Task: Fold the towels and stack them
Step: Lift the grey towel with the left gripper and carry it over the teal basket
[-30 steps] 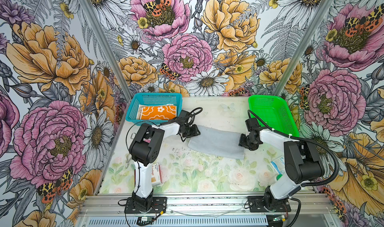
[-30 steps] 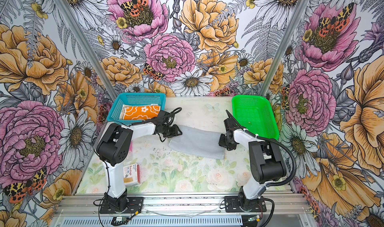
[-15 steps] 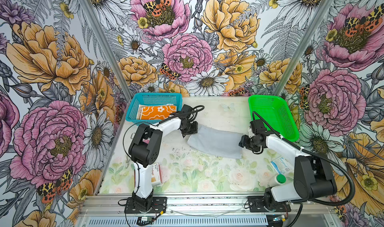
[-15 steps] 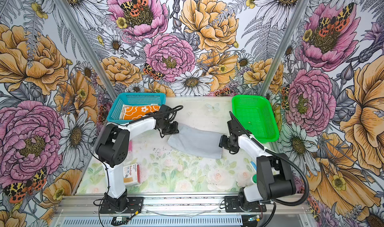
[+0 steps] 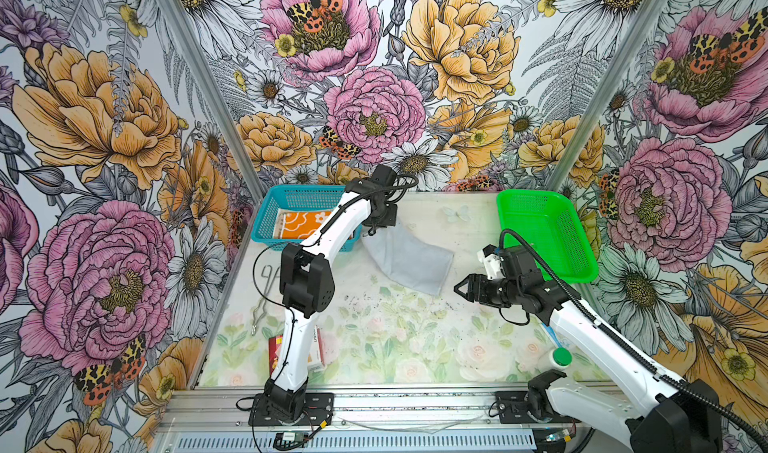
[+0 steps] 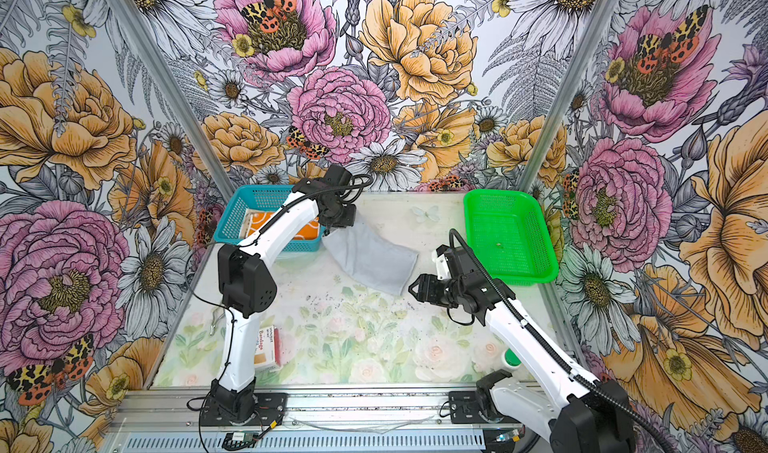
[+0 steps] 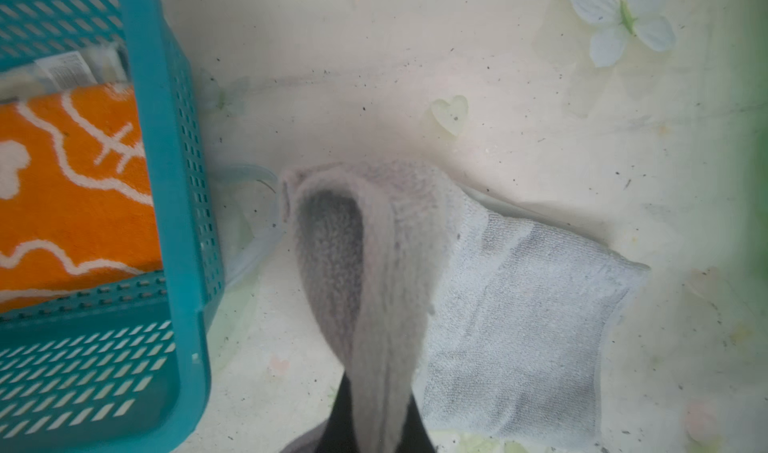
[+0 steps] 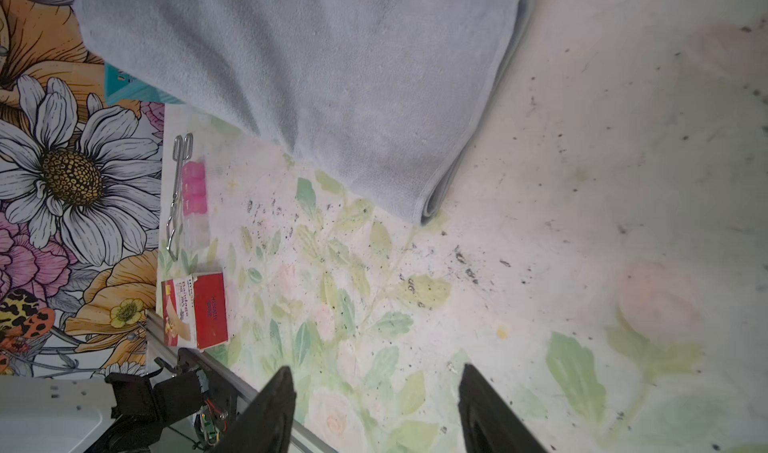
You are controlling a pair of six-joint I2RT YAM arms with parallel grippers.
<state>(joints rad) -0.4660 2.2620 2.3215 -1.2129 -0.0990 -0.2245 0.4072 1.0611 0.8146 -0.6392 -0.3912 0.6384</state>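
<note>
So, our grey towel (image 5: pixel 409 260) lies folded on the surface (image 5: pixel 415 338), one end pinched up in our left hand (image 5: pixel 372 233) right beside the blue basket (image 5: pixel 262 216), where the orange towel (image 5: pixel 303 230) already sits folded. Our right hand (image 5: pixel 459 287) hangs released and empty near the towel's other end. Left to do, we'd say: stacking grey onto orange.

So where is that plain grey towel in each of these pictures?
In a top view: soft plain grey towel mid-table, beside the teal plastic mesh basket.
In a top view: towel mid-table, basket beside it.
Left wrist view: towel close up, next to the basket.
Right wrist view: towel large, basket corner alongside.
Shared landmark: that basket.
</note>
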